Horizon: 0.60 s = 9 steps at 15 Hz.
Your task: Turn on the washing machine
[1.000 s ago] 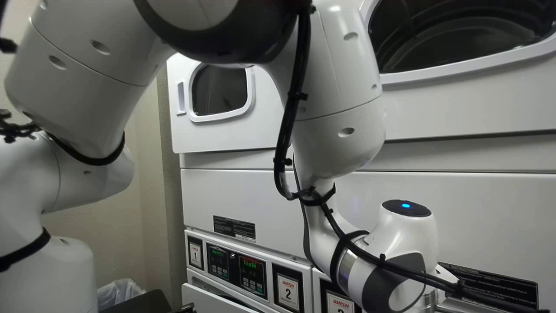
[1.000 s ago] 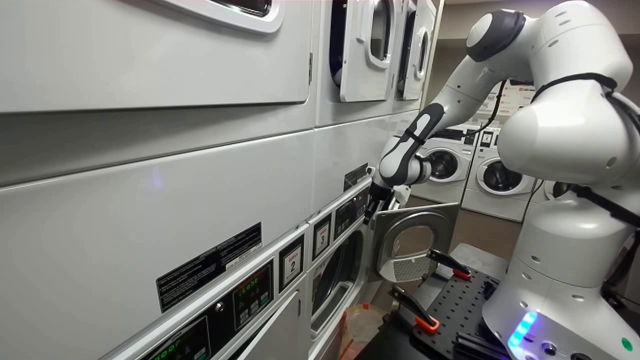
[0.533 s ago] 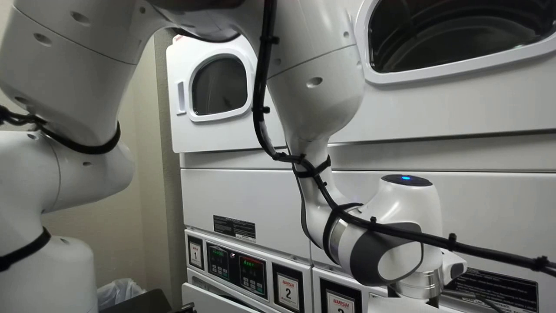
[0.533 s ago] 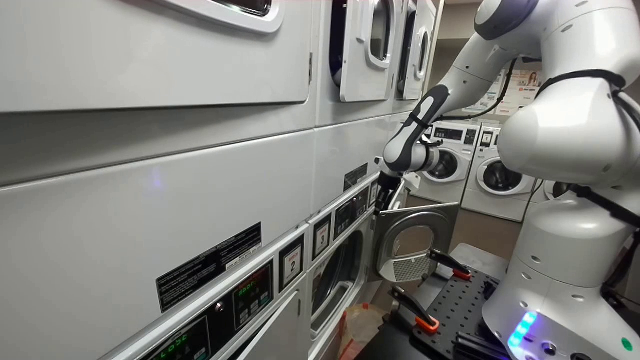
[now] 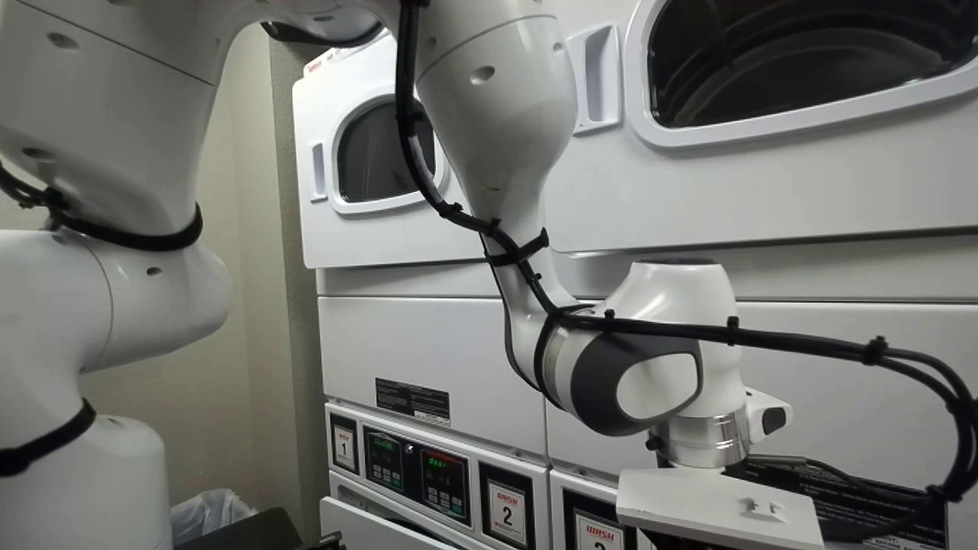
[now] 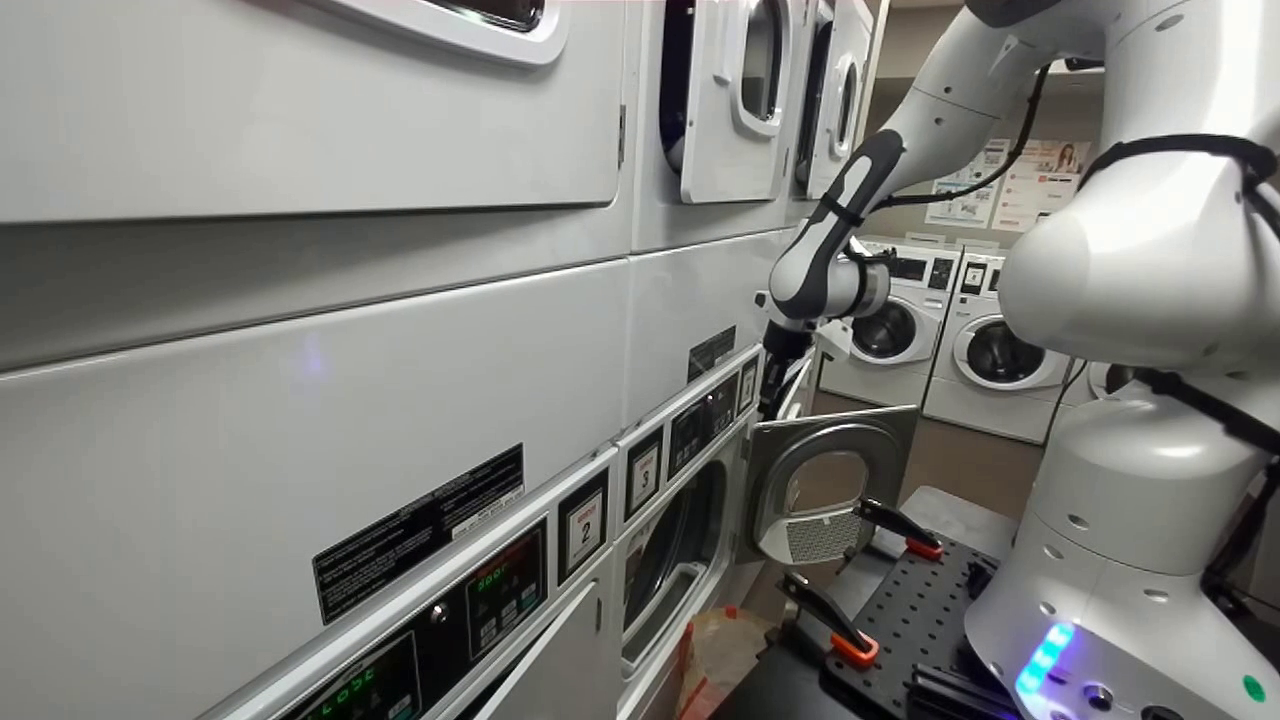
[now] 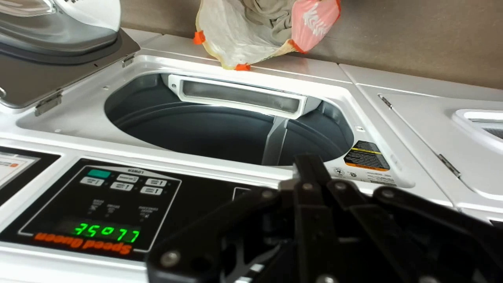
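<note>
The washing machine (image 5: 810, 359) is the large white stacked unit with a big dark round window and a long black label, at the right of an exterior view. Its control panel (image 6: 704, 418) shows in an exterior view, and the panel (image 7: 98, 208) appears upside down in the wrist view, with green letters lit and rows of small buttons. Its lower drum opening (image 7: 220, 129) is uncovered. My gripper (image 7: 310, 159) is shut and empty, above the panel's right part in the wrist view. In an exterior view the gripper (image 6: 770, 408) hangs beside the panel; elsewhere its fingers are out of frame.
The open lower door (image 6: 835, 480) sticks out near the gripper. A plastic bag (image 7: 251, 35) with cloth lies on the floor. The similar smaller-looking unit (image 5: 428, 336) stands alongside, its lower door (image 6: 545, 660) ajar. Clamps (image 6: 825, 612) hold the black base plate.
The arm has risen and drawn back; my gripper has moved up and away from the control panel. The green text on the neighbouring unit's displays has switched.
</note>
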Available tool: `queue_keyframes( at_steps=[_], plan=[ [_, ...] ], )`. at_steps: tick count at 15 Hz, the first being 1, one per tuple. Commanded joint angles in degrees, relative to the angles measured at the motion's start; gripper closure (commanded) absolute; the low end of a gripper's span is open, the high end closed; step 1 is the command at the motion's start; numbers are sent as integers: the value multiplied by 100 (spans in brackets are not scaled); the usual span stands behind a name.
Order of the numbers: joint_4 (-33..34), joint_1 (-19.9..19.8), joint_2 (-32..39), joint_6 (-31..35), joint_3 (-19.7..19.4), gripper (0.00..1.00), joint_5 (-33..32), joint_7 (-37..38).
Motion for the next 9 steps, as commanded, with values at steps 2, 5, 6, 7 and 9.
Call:
queue_keyframes(
  at_steps=[2, 5, 6, 7, 9],
  plan=[
    [-508, 190, -785, -407, 106, 100, 897, -553],
    [-709, 887, -1123, -498, -448, 100, 927, -338],
    [-747, 1060, -1166, -488, -573, 100, 957, -374],
    [-840, 1231, -1245, -470, -678, 100, 1027, -394],
    [-973, 1558, -1366, -427, -871, 100, 1179, -433]
  ],
)
